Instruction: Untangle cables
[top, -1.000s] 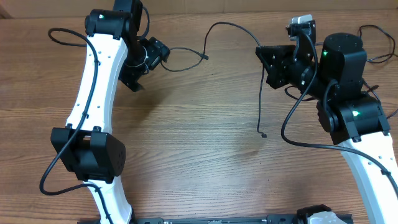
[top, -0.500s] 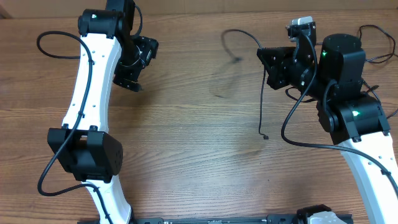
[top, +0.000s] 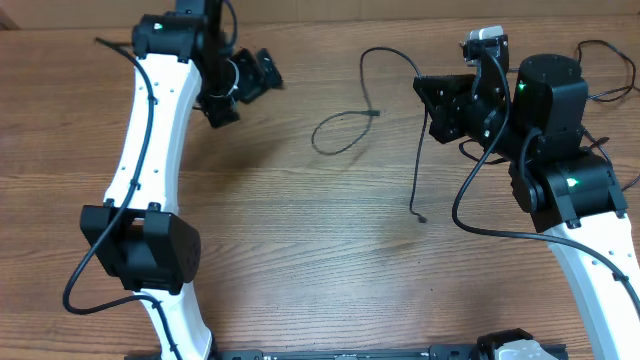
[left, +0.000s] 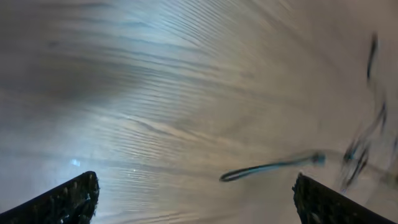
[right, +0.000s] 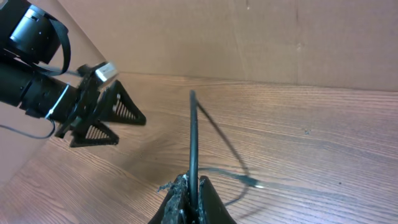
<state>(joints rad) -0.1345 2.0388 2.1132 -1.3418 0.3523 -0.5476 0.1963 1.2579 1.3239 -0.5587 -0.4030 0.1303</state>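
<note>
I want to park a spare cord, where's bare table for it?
Bare wood: the table's lower middle, between the left arm and the right arm, below the cable. Crowded up top, where it loops between left gripper and right gripper.

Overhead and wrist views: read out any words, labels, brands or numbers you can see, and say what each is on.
None can be read in any view.
The left arm, the right arm, the cable and the wooden table carry no visible lettering.
The left wrist view is too blurred to show any.
</note>
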